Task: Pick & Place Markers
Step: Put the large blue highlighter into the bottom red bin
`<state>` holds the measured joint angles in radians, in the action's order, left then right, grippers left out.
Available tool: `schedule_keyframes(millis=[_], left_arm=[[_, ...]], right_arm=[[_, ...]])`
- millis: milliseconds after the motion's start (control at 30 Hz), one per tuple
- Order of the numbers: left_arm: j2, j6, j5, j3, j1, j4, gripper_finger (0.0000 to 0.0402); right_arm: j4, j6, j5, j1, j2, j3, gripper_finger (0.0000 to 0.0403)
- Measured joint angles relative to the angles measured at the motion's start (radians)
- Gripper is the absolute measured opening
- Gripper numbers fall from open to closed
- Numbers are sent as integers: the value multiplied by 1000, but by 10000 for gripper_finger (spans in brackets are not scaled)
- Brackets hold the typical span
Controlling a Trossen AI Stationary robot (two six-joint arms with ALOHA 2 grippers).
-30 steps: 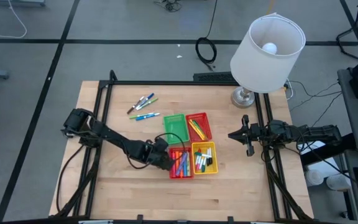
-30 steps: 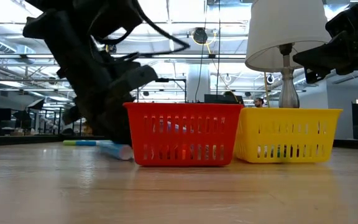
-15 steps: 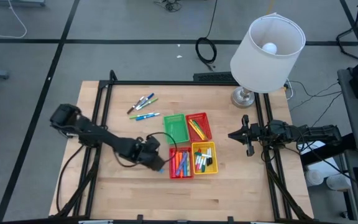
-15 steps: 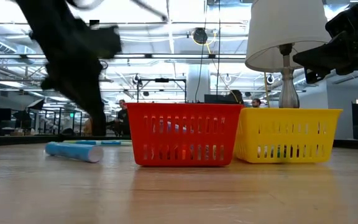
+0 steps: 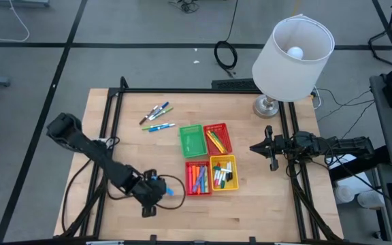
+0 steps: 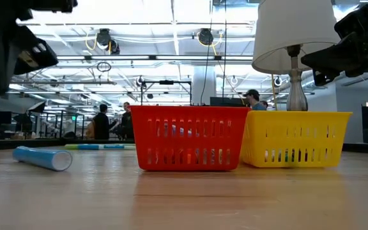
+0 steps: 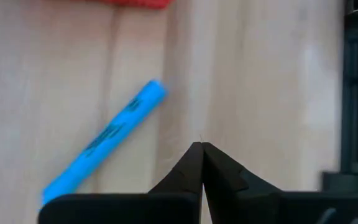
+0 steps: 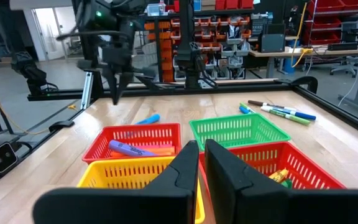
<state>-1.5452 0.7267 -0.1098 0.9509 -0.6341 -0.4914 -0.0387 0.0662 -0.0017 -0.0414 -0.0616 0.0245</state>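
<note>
From above I'm looking at a wooden table (image 5: 250, 211) on a grey floor, with a white lamp (image 5: 292, 51) standing at the far right corner. Four baskets are sitting together mid-table: green basket (image 5: 191, 140), far red basket (image 5: 217, 137), near red basket (image 5: 197, 179) and yellow basket (image 5: 224, 172), the last three holding markers. A few loose markers (image 5: 156, 116) are lying far left. My left gripper (image 5: 148, 210) is hanging clenched and empty over the near-left table, and a blue marker (image 5: 171, 190) is lying just beside it, left of the near red basket. My right gripper (image 5: 271, 157) is waiting at the right edge, clenched too.

At table height I'm seeing the blue marker (image 6: 42, 158) lying on the wood left of the near red basket (image 6: 188, 137), the yellow basket (image 6: 296, 138) at its right, people standing in the hall behind.

Through the left wrist, the fingertips (image 7: 191, 155) are pressing together above bare wood, the blue marker (image 7: 104, 141) lying apart from them.

Through the right wrist, the shut fingers (image 8: 182, 165) are pointing across all four baskets.
</note>
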Motion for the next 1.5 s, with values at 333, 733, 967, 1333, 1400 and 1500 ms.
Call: schedule_keyframes(millis=[333,733,967,1333,1400,1500], left_arm=[[-48,-21,-54,59,48,-38,93],[-46,-349,126,75,20,-220,179],[-46,-521,-49,12,-55,-272,188],[-46,-573,-74,-46,-55,-162,189],[-46,-598,-74,-69,-47,-97,189],[-46,-637,-83,-98,-31,-29,189]], right_arm=[[0,0,0,0,0,0,18],[0,0,0,0,0,0,18],[0,0,0,0,-1,0,18],[-1,0,0,0,-1,0,18],[-1,0,0,0,-1,0,18],[-1,0,0,0,-1,0,18]])
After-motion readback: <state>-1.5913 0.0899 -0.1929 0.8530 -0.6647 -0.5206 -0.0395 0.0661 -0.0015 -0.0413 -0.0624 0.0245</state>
